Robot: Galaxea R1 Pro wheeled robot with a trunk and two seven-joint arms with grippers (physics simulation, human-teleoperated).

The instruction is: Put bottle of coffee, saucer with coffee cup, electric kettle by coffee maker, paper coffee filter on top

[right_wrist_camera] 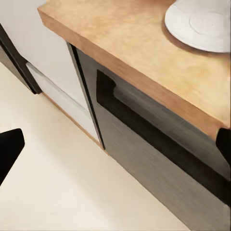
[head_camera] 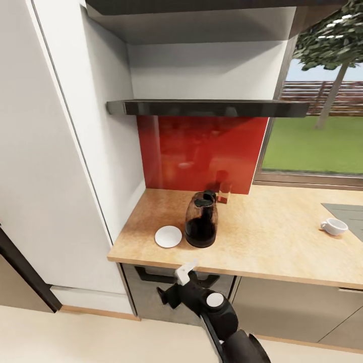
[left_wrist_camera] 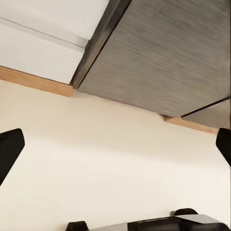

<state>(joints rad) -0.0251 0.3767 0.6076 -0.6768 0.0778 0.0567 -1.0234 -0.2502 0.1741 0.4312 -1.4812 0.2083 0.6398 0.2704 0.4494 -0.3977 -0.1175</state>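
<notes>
Head view shows the kitchen countertop (head_camera: pixel 282 247) running wide under the kitchen shelf (head_camera: pixel 206 107). On it the electric kettle (head_camera: pixel 201 223) stands just beside the saucer (head_camera: pixel 168 236); the coffee cup (head_camera: pixel 334 226) sits well apart near the window. My right gripper (head_camera: pixel 185 273) hangs at the counter's front edge, fingers spread apart; my left gripper's (left_wrist_camera: pixel 115 149) fingers are likewise parted over the floor.

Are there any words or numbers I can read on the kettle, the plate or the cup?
None: no readable text anywhere.
The electric kettle shows only dark glass.
The saucer is plain white.
The coffee cup is plain white.
The small item behind the kettle is too blurred to read.
</notes>
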